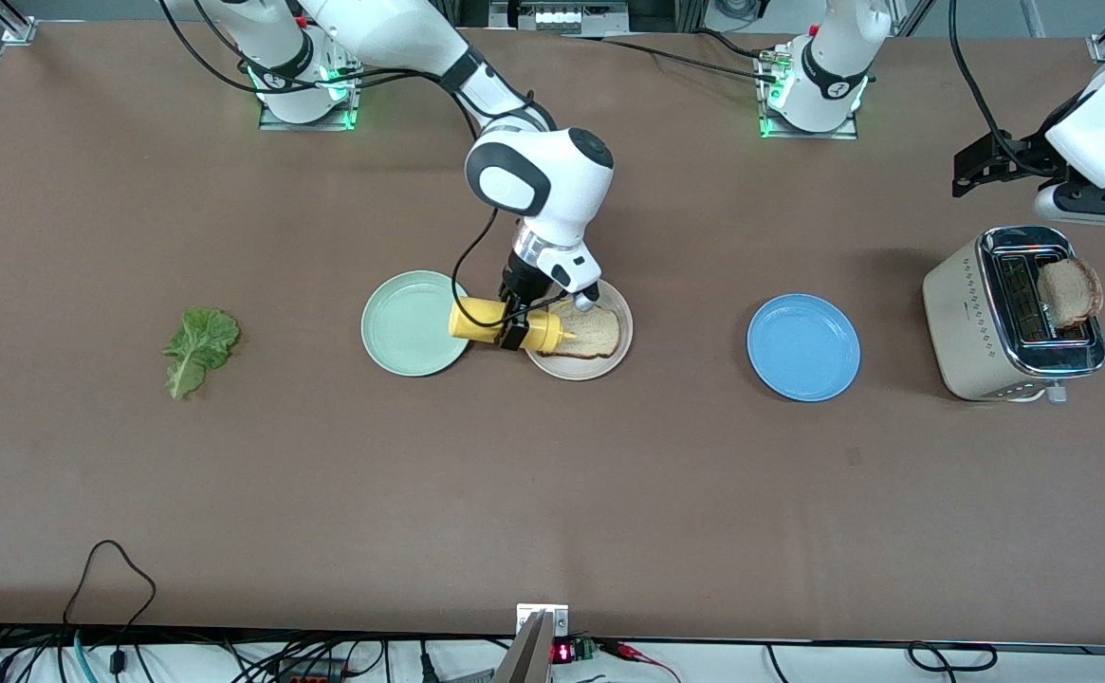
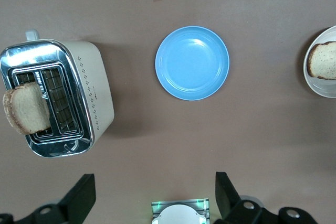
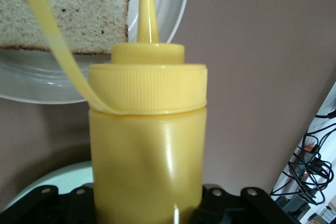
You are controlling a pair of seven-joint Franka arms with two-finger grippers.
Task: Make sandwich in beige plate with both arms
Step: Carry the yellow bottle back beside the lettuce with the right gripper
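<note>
1. We see the right tool (image 1: 514,323) clamped on a yellow mustard bottle (image 1: 500,324), which it holds lying on its side in the air.
2. The bottle's nozzle reaches over the rim of the beige plate (image 1: 609,365), while its base hangs over the edge of the mint green plate (image 1: 407,323).
3. In the right wrist view the bottle (image 3: 147,145) fills the frame, its ribbed cap and pointed nozzle aimed at the bread slice (image 3: 68,11), with a thin yellow strap curving up from the cap.
4. On the beige plate lies one slice of bread (image 1: 590,332), light brown with a darker crust, and we see nothing on top of it.
5. The lettuce leaf (image 1: 199,347) rests on the bare table (image 1: 552,493), well apart from the plates, toward the right arm's end.
6. The left tool (image 1: 979,166) hangs open in the air near the toaster (image 1: 969,323), toward the left arm's end; this arm waits.
7. The left wrist view shows its two fingers (image 2: 79,198) spread wide apart, with the toaster (image 2: 94,98) and the blue plate (image 2: 192,62) below.
8. A second bread slice (image 1: 1069,291) stands up out of a toaster slot.
9. The blue plate (image 1: 803,346) sits between the toaster and the beige plate.
</note>
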